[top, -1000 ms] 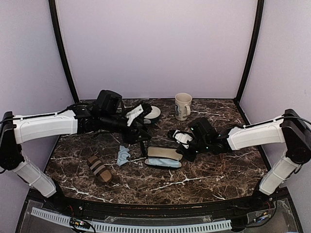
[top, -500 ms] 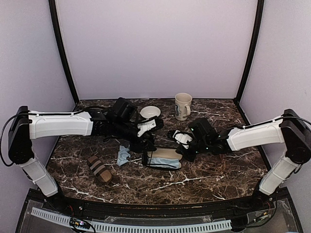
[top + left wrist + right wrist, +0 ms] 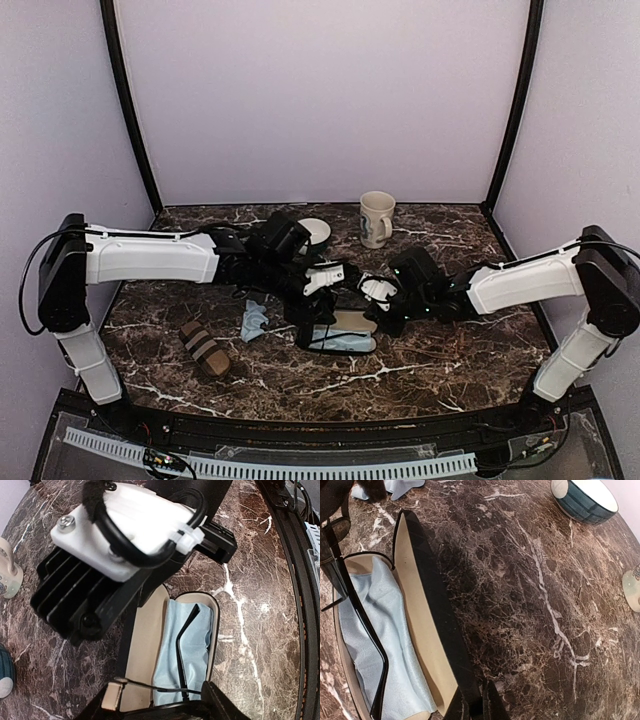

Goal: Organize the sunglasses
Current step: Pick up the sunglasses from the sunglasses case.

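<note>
The sunglasses (image 3: 181, 650) hang low over an open black case (image 3: 340, 335) lined in beige with a light blue cloth (image 3: 172, 630) inside. One thin dark arm of the sunglasses (image 3: 350, 600) lies across the cloth. My left gripper (image 3: 165, 700) holds their frame, which spans the gap between its two fingers at the case's near end. My left gripper (image 3: 318, 300) sits at the left end of the case. My right gripper (image 3: 477, 705) is shut on the rim of the case's raised lid (image 3: 427, 590), at the right end of the case (image 3: 385, 312).
A brown striped case (image 3: 204, 348) lies at the front left. A crumpled blue cloth (image 3: 253, 320) sits left of the open case. A teal bowl (image 3: 313, 231) and a cream mug (image 3: 376, 218) stand toward the back.
My left arm has swung right and forward with the sunglasses, from near the bowl to over the open case. The right gripper has stayed on the lid.
</note>
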Available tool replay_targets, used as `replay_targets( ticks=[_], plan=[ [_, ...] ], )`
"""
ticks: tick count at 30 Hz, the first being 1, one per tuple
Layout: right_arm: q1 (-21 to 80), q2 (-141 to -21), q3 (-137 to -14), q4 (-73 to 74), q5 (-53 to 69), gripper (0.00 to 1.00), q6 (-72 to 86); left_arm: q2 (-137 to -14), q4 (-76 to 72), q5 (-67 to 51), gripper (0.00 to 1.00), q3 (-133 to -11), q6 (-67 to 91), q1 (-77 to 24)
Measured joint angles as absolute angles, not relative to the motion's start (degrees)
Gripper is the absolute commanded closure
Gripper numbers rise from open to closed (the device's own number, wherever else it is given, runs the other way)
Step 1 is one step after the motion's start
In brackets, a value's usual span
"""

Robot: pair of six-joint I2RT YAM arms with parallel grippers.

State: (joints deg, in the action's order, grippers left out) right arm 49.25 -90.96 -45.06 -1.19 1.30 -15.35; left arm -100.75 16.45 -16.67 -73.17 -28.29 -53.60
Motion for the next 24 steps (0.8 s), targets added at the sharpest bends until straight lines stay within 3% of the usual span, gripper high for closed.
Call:
replay_targets(
  ticks=[14, 24],
  plan=[
    [49.5, -91.0, -44.7, -1.9, 1.0, 1.0, -15.0, -101.7, 14.2, -16.2, 0.38, -73.5, -28.3, -54.9],
    [50.0, -91.0, -44.6, -4.1, 0.4, 1.0, -14.2, -104.2, 13.4, -17.1, 0.33, -73.5, -27.9, -56.5]
  ],
)
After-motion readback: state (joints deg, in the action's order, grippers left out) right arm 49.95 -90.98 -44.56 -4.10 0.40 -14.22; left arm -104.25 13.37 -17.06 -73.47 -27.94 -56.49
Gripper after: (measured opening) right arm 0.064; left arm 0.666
